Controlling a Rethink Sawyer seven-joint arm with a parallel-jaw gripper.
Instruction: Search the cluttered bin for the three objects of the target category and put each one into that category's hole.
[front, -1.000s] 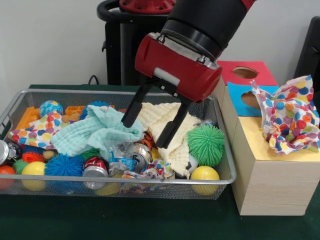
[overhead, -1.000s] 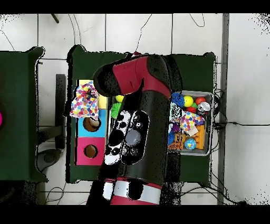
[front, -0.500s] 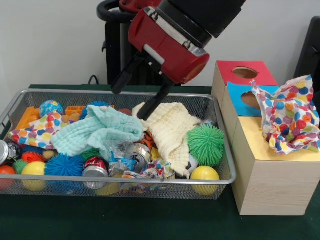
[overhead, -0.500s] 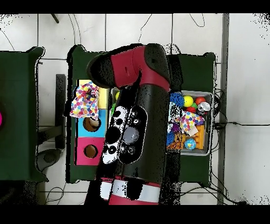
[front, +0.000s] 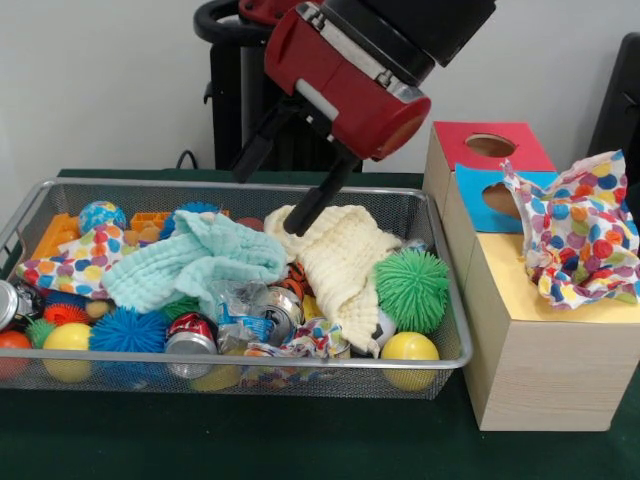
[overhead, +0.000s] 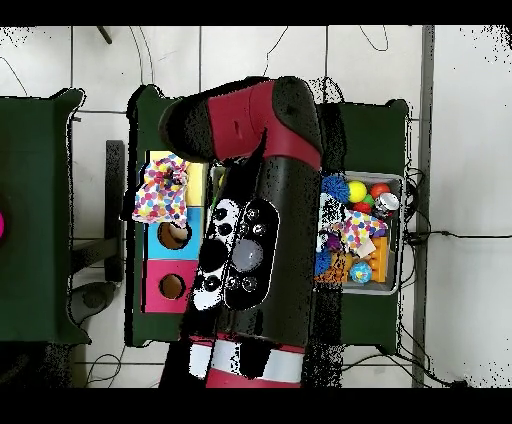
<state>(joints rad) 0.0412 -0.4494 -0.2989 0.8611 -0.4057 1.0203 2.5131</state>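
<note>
My gripper (front: 272, 190) hangs open and empty above the middle of the wire bin (front: 120, 362). Its black fingertips (front: 298, 218) stand well above a cream cloth (front: 340, 255). A mint cloth (front: 195, 260) lies to the left of that one, and a polka-dot cloth (front: 70, 262) lies at the bin's left end. Another polka-dot cloth (front: 580, 240) is bunched on the yellow top of the wooden box (front: 540, 370). Seen from overhead, my arm (overhead: 255, 230) covers the gripper and most of the bin, and the polka-dot cloth (overhead: 160, 190) shows on the box.
The box also has a red panel with a hole (front: 490, 145) and a blue panel with a hole (front: 500, 200). Around the cloths, the bin holds crushed cans (front: 190, 335), spiky balls (front: 412, 288), yellow balls (front: 410, 347) and orange blocks (front: 55, 235).
My gripper rose slightly, already high above the bin, open and empty. In the last half second it shifted slightly right.
</note>
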